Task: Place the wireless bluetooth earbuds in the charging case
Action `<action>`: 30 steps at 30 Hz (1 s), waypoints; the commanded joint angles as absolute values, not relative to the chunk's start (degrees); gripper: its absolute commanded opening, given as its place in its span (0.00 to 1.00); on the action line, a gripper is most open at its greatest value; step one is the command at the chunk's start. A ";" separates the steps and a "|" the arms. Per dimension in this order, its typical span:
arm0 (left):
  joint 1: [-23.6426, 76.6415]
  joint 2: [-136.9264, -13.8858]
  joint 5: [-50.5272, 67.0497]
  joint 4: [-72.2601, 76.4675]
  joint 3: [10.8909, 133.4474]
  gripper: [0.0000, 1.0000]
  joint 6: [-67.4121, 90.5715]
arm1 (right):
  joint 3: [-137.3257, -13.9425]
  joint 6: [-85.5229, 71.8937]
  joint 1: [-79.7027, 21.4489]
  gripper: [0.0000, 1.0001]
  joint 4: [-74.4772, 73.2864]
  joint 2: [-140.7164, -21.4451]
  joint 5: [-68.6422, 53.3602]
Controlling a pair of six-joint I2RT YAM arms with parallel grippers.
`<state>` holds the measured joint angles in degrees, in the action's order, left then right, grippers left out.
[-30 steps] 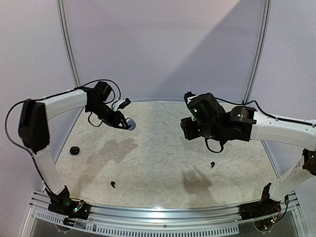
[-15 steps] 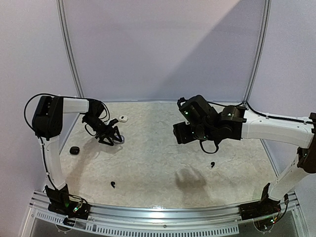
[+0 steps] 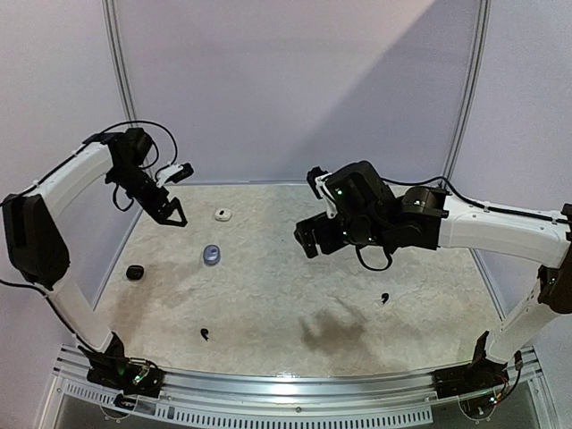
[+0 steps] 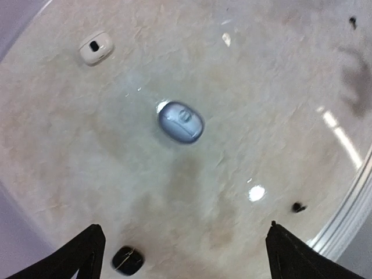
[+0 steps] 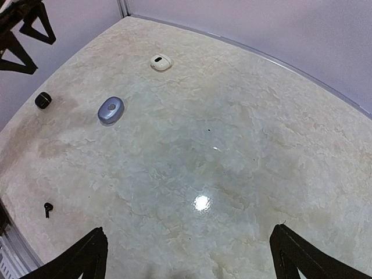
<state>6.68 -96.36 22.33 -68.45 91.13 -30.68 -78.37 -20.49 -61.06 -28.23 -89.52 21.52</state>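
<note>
Two end effectors spread wide above the surface, cases and earbuds loose below.

At the far left the left end effector (image 3: 172,217) hung over the back corner of the surface (image 3: 286,295), fingers wide apart with nothing between them. Below it a black case (image 3: 135,272) sat near the left edge, and a black earbud (image 3: 206,335) lay towards the near edge, well apart from any case. Further in lay a blue-grey case (image 3: 212,255), with a white case (image 3: 222,214) behind it by the back edge. Right of centre the right end effector (image 5: 189,228) hovered with its fingers wide, holding nothing. A second black earbud (image 3: 384,298) lay on the surface nearer the right side, away from all three cases.
</note>
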 commanded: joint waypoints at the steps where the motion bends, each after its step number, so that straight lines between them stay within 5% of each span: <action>1: 5.18 -92.42 -6.43 -79.56 85.57 0.99 -58.88 | -79.40 -15.79 -61.22 0.99 -26.33 -90.99 18.84; 5: 2.65 -87.72 -17.13 -73.62 73.73 0.99 -75.10 | -79.27 -14.55 -61.23 0.99 -25.74 -91.87 17.66; 9: -1.69 -85.49 -15.58 -60.07 65.53 0.99 -89.43 | -79.91 -13.68 -61.49 0.99 -25.90 -93.17 16.40; 30: -5.47 -104.80 -15.32 -48.20 66.27 0.88 -92.17 | -82.18 -11.31 -65.58 0.99 -28.29 -95.70 16.04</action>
